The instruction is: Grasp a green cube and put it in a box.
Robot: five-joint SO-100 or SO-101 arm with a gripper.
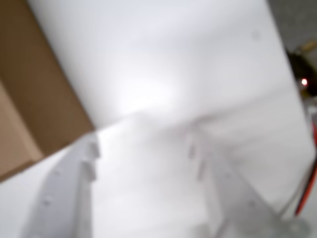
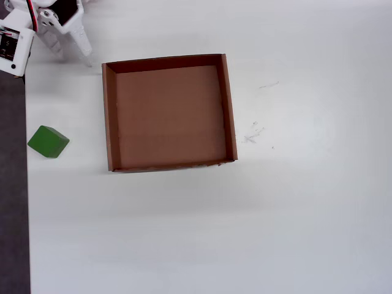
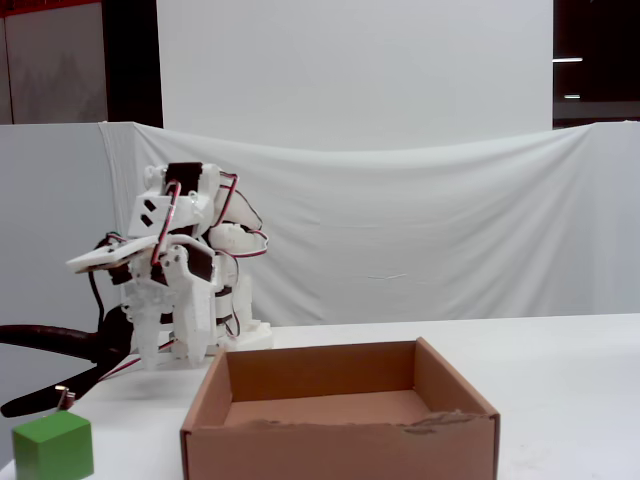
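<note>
The green cube (image 2: 48,141) lies on the white table near its left edge in the overhead view, well left of the box (image 2: 108,116). In the fixed view the green cube (image 3: 54,447) sits at the bottom left, beside the box (image 3: 330,452). The box is a brown cardboard tray and is empty. My gripper (image 2: 69,50) hangs at the top left of the overhead view, above the table and far from the cube. In the blurred wrist view my gripper (image 1: 142,143) is open with only bare table between its fingers, and a corner of the box (image 1: 34,99) shows at left.
The table's left edge meets a dark strip (image 2: 12,196) just beside the cube. The folded white arm (image 3: 185,280) stands behind the box at the left, with a black cable (image 3: 45,338) trailing off it. A white cloth backdrop (image 3: 420,240) closes off the rear.
</note>
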